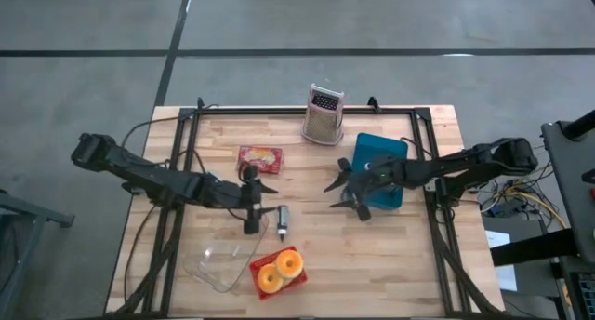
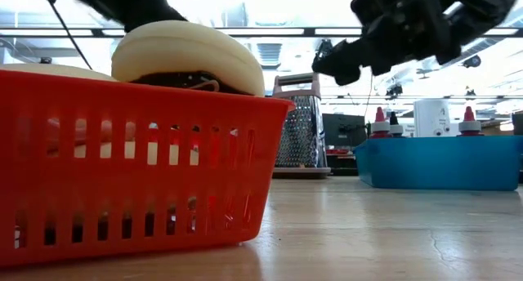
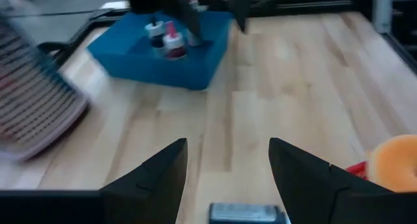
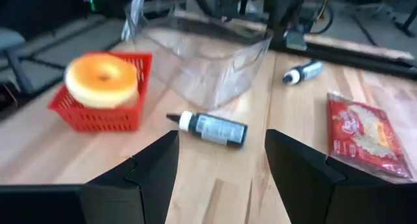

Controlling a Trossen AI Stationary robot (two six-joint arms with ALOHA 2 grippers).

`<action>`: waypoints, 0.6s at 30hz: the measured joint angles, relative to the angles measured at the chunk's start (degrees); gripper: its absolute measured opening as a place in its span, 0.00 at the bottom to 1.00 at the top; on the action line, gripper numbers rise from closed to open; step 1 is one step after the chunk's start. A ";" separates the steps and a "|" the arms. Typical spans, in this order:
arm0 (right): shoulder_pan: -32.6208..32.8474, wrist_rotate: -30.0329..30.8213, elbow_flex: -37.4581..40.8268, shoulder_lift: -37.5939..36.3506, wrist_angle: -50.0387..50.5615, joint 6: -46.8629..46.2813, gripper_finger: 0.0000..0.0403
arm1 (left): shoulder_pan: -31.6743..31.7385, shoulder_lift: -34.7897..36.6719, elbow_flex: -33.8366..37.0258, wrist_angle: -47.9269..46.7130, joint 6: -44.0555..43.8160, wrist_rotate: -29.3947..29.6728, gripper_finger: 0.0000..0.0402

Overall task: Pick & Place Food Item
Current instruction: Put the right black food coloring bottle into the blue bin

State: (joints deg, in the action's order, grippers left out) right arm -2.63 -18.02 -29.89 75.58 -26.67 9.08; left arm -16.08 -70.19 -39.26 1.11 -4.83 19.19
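Both pincers are spread apart and holding nothing. Left pincer (image 1: 258, 201) hovers over the surface (image 1: 316, 264) near the small bottle (image 1: 282, 220), right pincer (image 1: 340, 187) beside the blue bin (image 1: 383, 153). Donuts (image 1: 279, 269) sit in the red basket (image 1: 299, 279) at the front edge.

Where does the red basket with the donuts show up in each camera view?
High view: red basket near the table's front edge, centre.
Low view: fills the left foreground.
Left wrist view: only a corner at the right edge.
Right wrist view: at the left.
Shared landmark: the small dark bottle lying near it.
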 joint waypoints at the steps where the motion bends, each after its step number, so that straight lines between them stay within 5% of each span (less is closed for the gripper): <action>1: 0.00 0.02 -1.27 1.27 1.06 0.65 0.56 | 0.17 0.88 1.09 0.69 -0.41 0.75 0.54; 5: 0.00 0.72 -6.49 7.07 5.68 4.68 0.56 | 0.34 4.24 4.52 2.33 -1.90 3.34 0.54; 11: -0.09 13.49 -16.73 15.53 19.06 8.56 0.56 | 0.60 6.97 6.57 2.60 -1.97 5.96 0.54; 18: 1.00 6.59 -22.86 19.28 23.32 9.54 0.56 | 1.61 9.03 6.98 -2.28 -3.78 6.17 0.54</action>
State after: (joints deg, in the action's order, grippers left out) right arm -1.63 -11.43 -52.75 94.86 -3.36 18.62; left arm -14.47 -61.16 -32.28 -1.17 -8.61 25.36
